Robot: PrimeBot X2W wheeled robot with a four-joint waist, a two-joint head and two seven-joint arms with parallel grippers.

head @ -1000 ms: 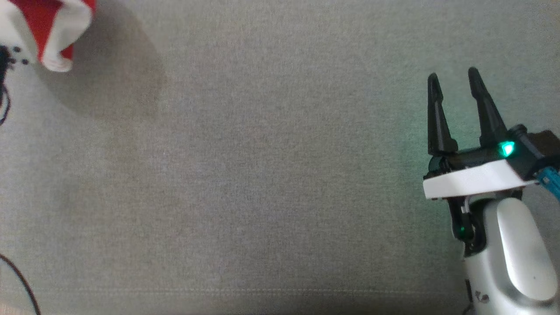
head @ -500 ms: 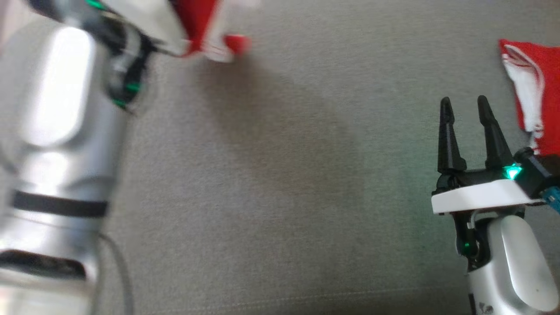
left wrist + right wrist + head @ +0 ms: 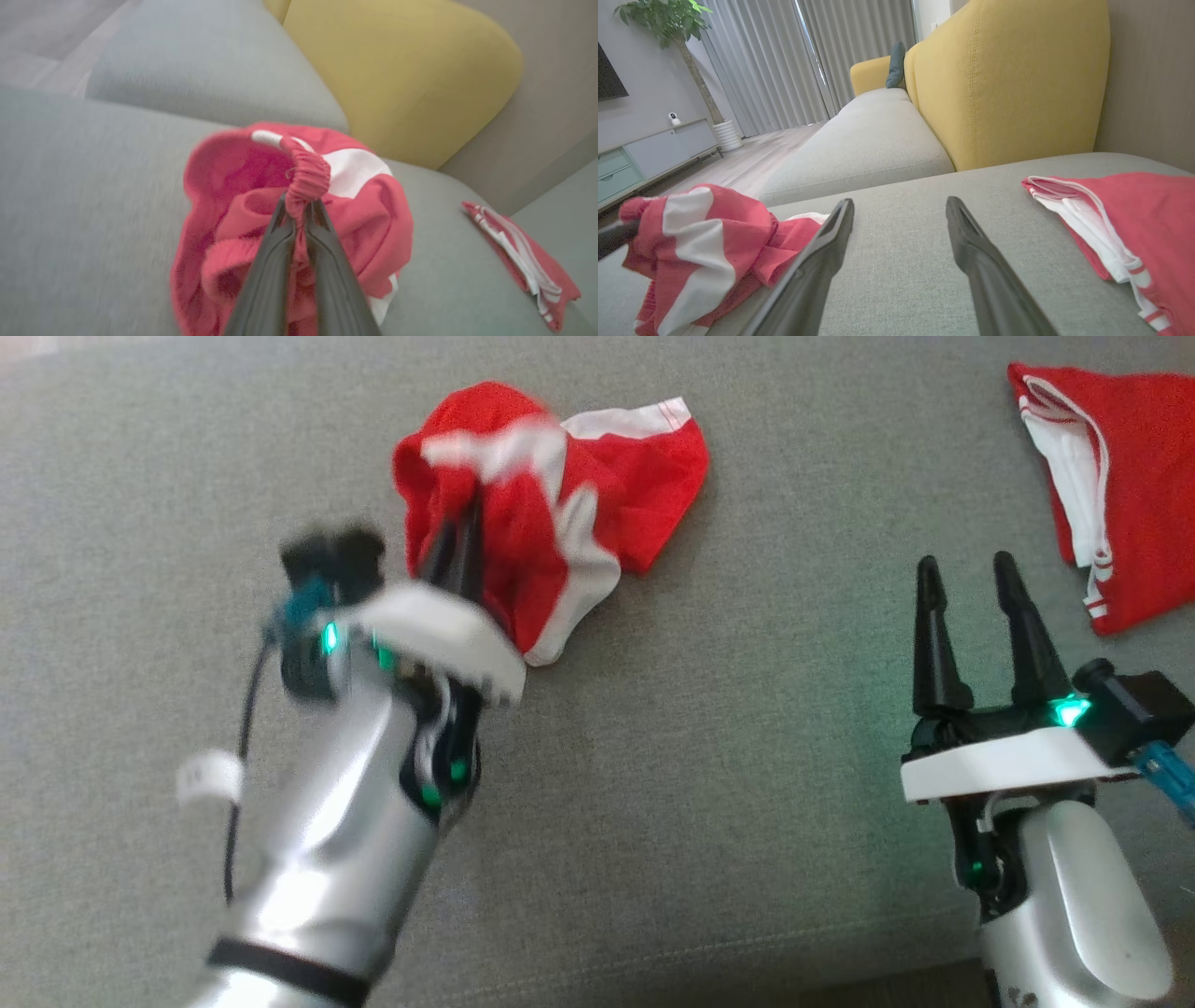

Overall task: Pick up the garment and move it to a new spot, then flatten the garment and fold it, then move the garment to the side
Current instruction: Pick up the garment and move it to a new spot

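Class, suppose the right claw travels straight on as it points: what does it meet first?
Nothing close: the right claw points over bare grey seat cushion, between the crumpled red-and-white shorts and the folded red garment. Farther on, probably the next grey cushion beside the yellow backrest; depth is unclear.

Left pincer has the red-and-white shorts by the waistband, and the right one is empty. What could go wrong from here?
1. The left pincer grips just a narrow bunch of the elastic waistband, so the red-and-white shorts may slip free when dragged.
2. The shorts are crumpled, with layers bunched, so flattening may trap creases.
3. The folded red garment lies close to the open right pincer, which might snag it while spreading.
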